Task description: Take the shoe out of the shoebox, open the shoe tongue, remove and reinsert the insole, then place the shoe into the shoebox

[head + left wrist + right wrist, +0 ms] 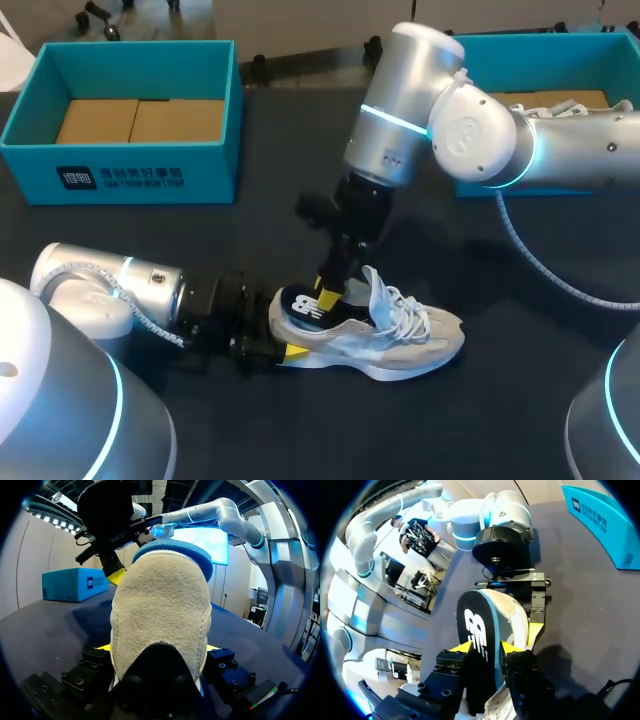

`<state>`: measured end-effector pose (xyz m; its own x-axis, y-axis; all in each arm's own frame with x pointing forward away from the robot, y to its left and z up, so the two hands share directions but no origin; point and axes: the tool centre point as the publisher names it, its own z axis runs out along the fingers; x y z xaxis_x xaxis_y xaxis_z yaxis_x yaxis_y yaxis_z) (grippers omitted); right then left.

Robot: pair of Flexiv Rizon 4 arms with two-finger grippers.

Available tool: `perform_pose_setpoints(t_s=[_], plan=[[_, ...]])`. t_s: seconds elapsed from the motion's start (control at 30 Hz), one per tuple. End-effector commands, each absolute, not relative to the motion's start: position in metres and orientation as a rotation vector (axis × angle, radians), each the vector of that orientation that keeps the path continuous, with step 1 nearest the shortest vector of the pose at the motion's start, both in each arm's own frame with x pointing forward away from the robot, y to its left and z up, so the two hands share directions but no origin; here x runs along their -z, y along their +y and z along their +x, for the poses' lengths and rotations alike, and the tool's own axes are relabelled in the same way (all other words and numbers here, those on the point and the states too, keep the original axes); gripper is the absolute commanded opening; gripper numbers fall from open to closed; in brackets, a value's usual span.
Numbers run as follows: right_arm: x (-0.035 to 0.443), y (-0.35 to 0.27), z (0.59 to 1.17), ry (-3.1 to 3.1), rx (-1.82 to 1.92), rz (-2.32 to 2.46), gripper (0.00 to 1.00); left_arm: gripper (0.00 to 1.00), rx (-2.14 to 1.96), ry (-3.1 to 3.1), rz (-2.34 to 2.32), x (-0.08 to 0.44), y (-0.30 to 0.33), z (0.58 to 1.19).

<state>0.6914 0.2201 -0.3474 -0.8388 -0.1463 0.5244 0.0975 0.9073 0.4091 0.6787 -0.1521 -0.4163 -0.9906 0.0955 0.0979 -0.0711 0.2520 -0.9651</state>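
Pale grey lace-up shoe (400,335) out of its box, upright on its sole on the dark table (150,230). Toward six o'clock in the head view, toe to three o'clock, heel to nine. Laces loose, tongue lifted forward. Dark insole (305,305) with a white logo, standing partly out of the heel opening.

Right gripper (328,287), down from one o'clock, closed on the insole's raised end, one yellow tip on each face. Left gripper (287,352), in from nine o'clock, clamped on the heel from both sides.

Teal shoebox (200,170) at ten o'clock and a second teal box (560,60) at two o'clock, both well apart from the shoe.

Probably light. Upper soft and suede-like; heel stiffer, so likely the surest hold. Insole thin and floppy, apt to buckle: best pinched near its edge and fed in toe end first.
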Motion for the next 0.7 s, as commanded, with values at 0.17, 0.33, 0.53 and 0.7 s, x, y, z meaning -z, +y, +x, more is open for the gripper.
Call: perform_pose_setpoints(t_s=[0.17, 0.33, 0.53, 0.7], plan=[[0.349, 0.2217, 0.693, -2.483, 0.559, 0.05, 0.33, 0.0, -1.839, -2.376, -0.023, 0.4182, -0.1515, 0.6806], [0.3502, 0.22, 0.6925, -2.476, 0.558, 0.044, 0.22, 0.0, -1.839, -2.376, -0.023, 0.4182, -0.1515, 0.6806], [0.3519, 0.2191, 0.6921, -2.463, 0.568, 0.054, 0.0, 0.0, -1.839, -2.376, -0.023, 0.4182, -0.1515, 0.6806], [0.3509, 0.2189, 0.6903, -2.46, 0.574, 0.071, 0.0, 0.0, -1.839, -2.376, -0.023, 0.4182, -0.1515, 0.6806]])
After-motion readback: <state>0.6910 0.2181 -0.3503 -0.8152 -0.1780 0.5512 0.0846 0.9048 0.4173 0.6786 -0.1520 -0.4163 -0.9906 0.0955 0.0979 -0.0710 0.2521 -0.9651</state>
